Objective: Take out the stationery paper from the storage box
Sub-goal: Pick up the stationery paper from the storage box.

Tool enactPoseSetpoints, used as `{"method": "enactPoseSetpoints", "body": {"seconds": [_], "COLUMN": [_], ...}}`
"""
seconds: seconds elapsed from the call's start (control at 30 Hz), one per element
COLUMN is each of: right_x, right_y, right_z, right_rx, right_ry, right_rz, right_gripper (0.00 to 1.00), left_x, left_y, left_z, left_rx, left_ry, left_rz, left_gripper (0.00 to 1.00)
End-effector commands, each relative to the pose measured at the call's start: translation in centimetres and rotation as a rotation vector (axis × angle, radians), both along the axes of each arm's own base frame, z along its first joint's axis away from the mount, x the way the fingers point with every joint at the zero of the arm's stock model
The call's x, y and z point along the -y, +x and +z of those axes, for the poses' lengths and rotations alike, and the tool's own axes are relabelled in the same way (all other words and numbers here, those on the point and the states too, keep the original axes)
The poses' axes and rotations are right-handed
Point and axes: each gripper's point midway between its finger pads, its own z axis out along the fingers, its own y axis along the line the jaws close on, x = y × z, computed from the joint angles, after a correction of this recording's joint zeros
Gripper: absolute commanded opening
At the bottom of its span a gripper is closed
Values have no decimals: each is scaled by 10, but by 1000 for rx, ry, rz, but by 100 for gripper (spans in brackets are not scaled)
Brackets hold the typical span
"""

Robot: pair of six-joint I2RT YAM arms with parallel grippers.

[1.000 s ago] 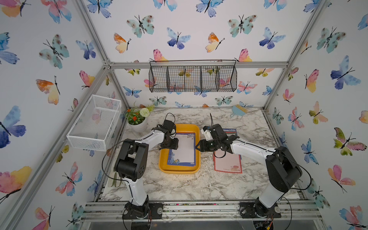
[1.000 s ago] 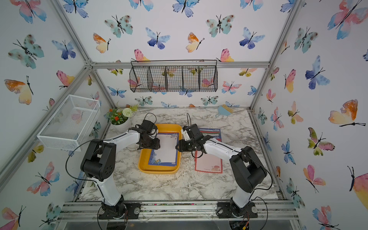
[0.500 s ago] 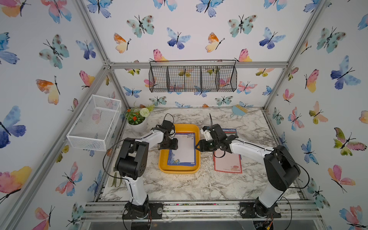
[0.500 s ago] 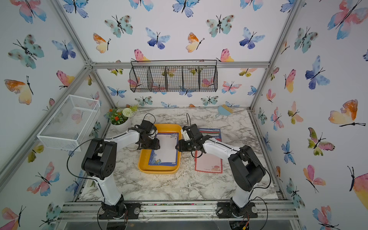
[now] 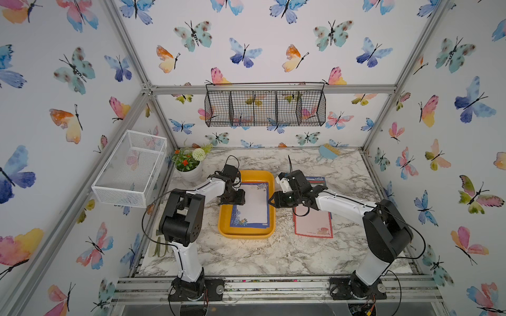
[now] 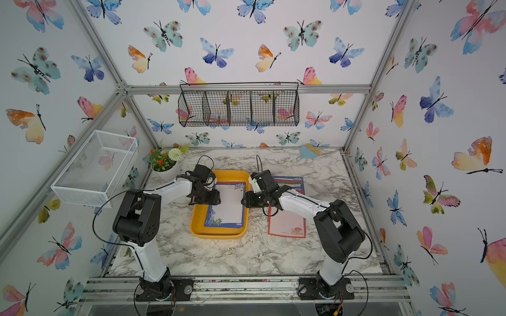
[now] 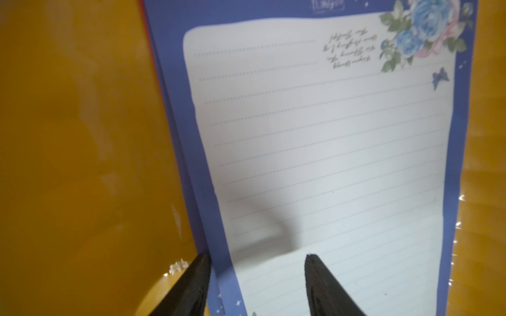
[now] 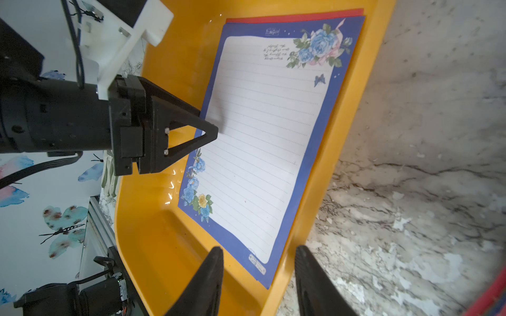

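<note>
The stationery paper [image 5: 250, 206] lies flat in the storage box [image 5: 246, 235], between the two sets of fingers. A blue floral sheet is on top, and a red edge [image 8: 295, 17] peeks out from under its far end. More sheets [image 5: 313, 225] are already out on the counter [image 5: 246, 257], under the right arm.

The left fingers [image 5: 236, 197] are spread and hold nothing. One tip hangs over the sheet's pale middle and the other over its blue border, beside the box floor. I cannot tell whether they touch the paper.

The right fingers [image 5: 271, 202] are spread and empty too. They sit at the opposite long side, and the box wall and a corner of the sheet lie just ahead of the gap between them.

Several things could go wrong from here, as I see it:

- **Taking too many sheets:** The sheets are thin and stacked flush, so a pinch at the edge could take two or three at once, or slide off and take none.
- **Creasing the top sheet:** If the left tips press down and drag to raise an edge, the top sheet could buckle or crease instead of lifting cleanly.
- **Moving the box:** The right fingers are near enough to the wall that closing might catch the plastic with the paper. The box could then tip or skid across the counter.
- **Tearing:** If one side pins the sheet while the other pulls, it could tear.
- **Colliding:** The two sets face each other across a narrow box, so reaching further in risks a knock.
</note>
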Motion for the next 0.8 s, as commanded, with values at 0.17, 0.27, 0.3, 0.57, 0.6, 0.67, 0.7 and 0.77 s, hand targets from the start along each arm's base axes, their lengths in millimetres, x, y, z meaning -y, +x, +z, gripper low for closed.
{"method": "enactPoseSetpoints", "body": {"seconds": [0.17, 0.27, 0.3, 0.57, 0.6, 0.67, 0.7, 0.77], "right_x": [-1, -1, -2, 1, 2, 5, 7, 10], "right_y": [4, 4, 4, 6, 6, 8, 10, 11], "right_z": [-10, -14, -15, -18, -17, -13, -12, -8], "right_rx": [0, -5, -7, -8, -2, 13, 19, 36], "right_ry": [-17, -15, -14, -20, -22, -32, -39, -49], "right_rz": [-13, -19, -18, -46, -50, -66, -73, -84], "right_gripper": [43, 41, 40, 34, 34, 34, 34, 34], "left_x": [1, 2, 2, 3, 2, 1, 1, 0], "left_y": [1, 2, 2, 3, 3, 3, 3, 4], "left_z": [-2, 0, 0, 0, 0, 0, 0, 0], "left_rx": [-20, -17, -18, -22, -22, -23, -23, -23], "left_ry": [-11, -20, -27, -48, -49, -49, -49, -50], "left_rz": [0, 1, 2, 6, 7, 11, 13, 16], "left_gripper": [51, 50, 50, 47, 47, 46, 46, 46]}}
